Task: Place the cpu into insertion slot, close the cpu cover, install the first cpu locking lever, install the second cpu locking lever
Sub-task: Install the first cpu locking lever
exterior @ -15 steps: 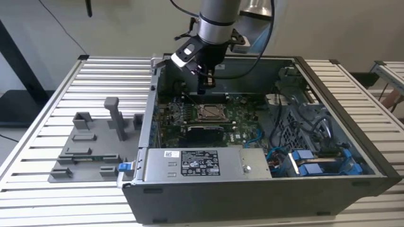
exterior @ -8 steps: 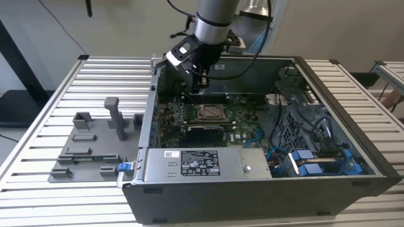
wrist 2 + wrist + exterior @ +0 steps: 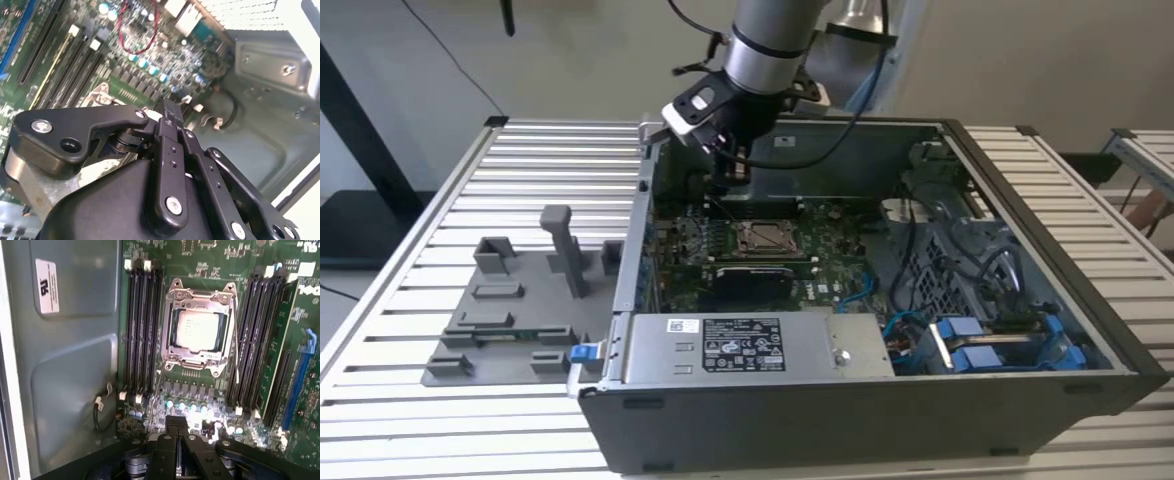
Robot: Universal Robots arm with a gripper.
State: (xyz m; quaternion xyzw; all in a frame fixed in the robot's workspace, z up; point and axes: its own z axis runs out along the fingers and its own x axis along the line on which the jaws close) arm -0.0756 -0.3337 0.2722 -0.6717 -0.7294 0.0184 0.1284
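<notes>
The black two-fingered claw (image 3: pixel 724 180) hangs inside the open dark-grey metal computer case (image 3: pixel 1067 380), close to the case's far wall as the exterior view shows it. In both wrist views its fingers (image 3: pixel 176 422) are pressed together at the tips with nothing between them.

The cpu (image 3: pixel 197 330), a small flat square chip with a silver-grey metal top, lies in the socket on the green circuit board (image 3: pixel 200 255). The cpu cover (image 3: pixel 200 296), a thin dark-silver square metal frame with a cut-out middle, lies flat around it, and the chip's top shows through the opening. The claw is near the socket but apart from it, touching neither chip nor frame. A thin metal wire lever (image 3: pixel 235 357) runs along one side of the frame; whether it is latched I cannot tell.

Long black memory slots (image 3: pixel 142 330) flank the socket on two sides.

In the exterior view a grey power-supply box with a white label (image 3: pixel 734 345) sits along the case's near edge. The case stands on a white slatted bench (image 3: pixel 480 420), and a grey plastic fixture block (image 3: pixel 520 310) lies on the bench at the exterior view's left of the case
</notes>
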